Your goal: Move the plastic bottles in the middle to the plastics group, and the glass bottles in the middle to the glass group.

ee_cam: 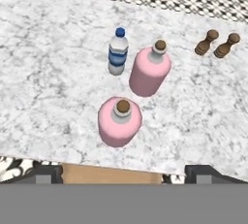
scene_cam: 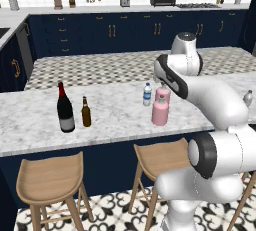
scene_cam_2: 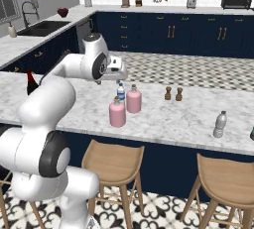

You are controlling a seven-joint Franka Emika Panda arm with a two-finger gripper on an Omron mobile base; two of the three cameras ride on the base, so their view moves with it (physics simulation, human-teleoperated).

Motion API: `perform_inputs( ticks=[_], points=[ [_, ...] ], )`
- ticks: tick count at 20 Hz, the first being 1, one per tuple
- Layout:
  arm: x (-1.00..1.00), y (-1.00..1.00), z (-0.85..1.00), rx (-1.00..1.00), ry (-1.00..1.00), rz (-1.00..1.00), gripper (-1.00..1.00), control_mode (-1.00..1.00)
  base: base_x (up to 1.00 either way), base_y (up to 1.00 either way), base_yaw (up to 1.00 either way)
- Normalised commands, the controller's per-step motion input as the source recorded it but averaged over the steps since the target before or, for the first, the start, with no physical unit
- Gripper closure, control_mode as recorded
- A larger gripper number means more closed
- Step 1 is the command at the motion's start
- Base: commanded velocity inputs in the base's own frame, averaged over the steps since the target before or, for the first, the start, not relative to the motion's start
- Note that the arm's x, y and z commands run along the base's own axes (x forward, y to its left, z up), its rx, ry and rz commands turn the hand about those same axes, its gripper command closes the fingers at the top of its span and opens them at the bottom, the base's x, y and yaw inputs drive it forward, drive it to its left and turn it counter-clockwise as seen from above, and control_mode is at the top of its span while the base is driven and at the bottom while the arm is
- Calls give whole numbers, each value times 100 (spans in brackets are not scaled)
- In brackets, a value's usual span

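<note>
Two pink bottles [ee_cam: 119,121], one water bottle [ee_cam: 117,52]

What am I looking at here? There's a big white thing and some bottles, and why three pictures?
The white thing is a robot arm on a driving base in a simulated kitchen. Two pictures look from behind it, left and right; the third looks down from its hand. On the marble counter stand two pink bottles, a blue-labelled water bottle, a black wine bottle, a brown beer bottle, a plain greyish bottle and two small brown shakers. The gripper is open, above the pink bottles, holding nothing.
</note>
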Motion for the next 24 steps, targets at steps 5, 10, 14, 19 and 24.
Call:
perform_inputs(
  ticks=[5,10,14,19,24],
  points=[
    [20,0,-38,0,0,0,-100,-100,0,0,0],
    [24,0,-29,0,0,0,-100,-100,0,0,0],
    [20,0,-35,0,0,0,-100,-100,0,0,0],
    [15,0,-29,3,0,0,-100,-100,0,0,0],
    [22,0,-1,10,0,0,-100,-100,0,0,0]
  ],
)
